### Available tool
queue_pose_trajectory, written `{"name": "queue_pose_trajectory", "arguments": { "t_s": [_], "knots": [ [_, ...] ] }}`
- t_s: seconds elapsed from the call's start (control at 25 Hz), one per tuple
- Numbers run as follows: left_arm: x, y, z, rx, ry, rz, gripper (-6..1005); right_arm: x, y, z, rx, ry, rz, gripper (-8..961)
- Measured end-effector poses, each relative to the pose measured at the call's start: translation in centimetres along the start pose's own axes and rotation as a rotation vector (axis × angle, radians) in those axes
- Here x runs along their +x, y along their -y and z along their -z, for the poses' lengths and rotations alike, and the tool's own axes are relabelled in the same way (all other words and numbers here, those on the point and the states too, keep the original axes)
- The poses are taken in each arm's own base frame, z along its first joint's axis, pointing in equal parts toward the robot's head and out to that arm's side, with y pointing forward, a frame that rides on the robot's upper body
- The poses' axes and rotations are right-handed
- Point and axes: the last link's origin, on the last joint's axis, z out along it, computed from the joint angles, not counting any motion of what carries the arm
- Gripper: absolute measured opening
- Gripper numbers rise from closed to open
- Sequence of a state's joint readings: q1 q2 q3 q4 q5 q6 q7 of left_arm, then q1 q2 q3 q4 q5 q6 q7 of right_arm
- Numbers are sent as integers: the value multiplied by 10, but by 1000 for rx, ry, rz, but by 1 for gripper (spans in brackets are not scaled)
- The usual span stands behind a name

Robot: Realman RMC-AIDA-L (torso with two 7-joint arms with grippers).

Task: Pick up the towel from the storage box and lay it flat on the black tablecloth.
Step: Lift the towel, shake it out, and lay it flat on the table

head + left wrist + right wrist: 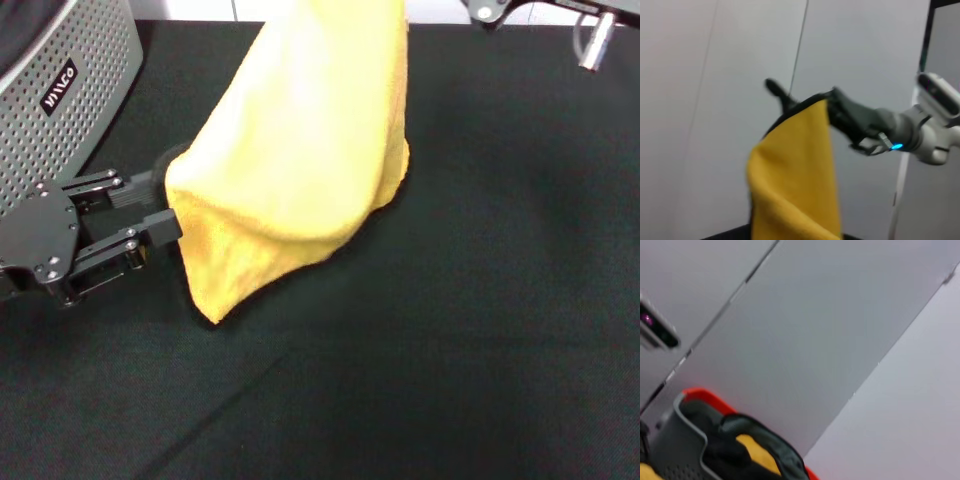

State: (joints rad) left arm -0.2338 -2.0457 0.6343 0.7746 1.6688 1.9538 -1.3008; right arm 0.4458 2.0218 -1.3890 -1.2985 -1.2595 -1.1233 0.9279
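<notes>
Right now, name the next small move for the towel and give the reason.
Probably the left gripper should back away from the towel. The towel hangs bunched from the right gripper, lower edge near the black tablecloth, so the left one isn't needed to hold it up.

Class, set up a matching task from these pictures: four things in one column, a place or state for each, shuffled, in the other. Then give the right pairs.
Things:
1. towel
2. storage box
3. tablecloth
4. left gripper

Places or states:
A. spread flat under everything
B. hanging, yellow face showing, lower edge at the cloth
C. standing at the far left, walls full of holes
D. raised beside the box, at the towel's lower left edge

Pairs: 1-B, 2-C, 3-A, 4-D
</notes>
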Motion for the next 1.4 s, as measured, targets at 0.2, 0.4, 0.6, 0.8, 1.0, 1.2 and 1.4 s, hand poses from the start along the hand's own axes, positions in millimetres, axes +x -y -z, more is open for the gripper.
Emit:
{"name": "queue_pose_trajectory", "arguments": {
  "t_s": [0.2,0.4,0.6,0.8,1.0,1.2,1.4],
  "knots": [
    [-3,5,1,39,11,7,466,-7,4,13,20,59,-23,1],
    [-6,10,2,72,19,16,466,-10,9,28,40,114,-54,1],
    [-5,16,3,112,11,10,466,-8,8,45,28,152,-86,1],
    [-1,22,2,140,-34,15,466,-3,8,58,3,196,-165,1],
    [1,25,-8,103,-56,34,467,4,7,66,-68,242,-248,1],
    [8,24,-23,29,-79,30,467,9,9,65,-148,283,-334,1],
    [11,24,-36,-29,-82,34,467,9,14,61,-168,343,-390,1]
  ]
}}
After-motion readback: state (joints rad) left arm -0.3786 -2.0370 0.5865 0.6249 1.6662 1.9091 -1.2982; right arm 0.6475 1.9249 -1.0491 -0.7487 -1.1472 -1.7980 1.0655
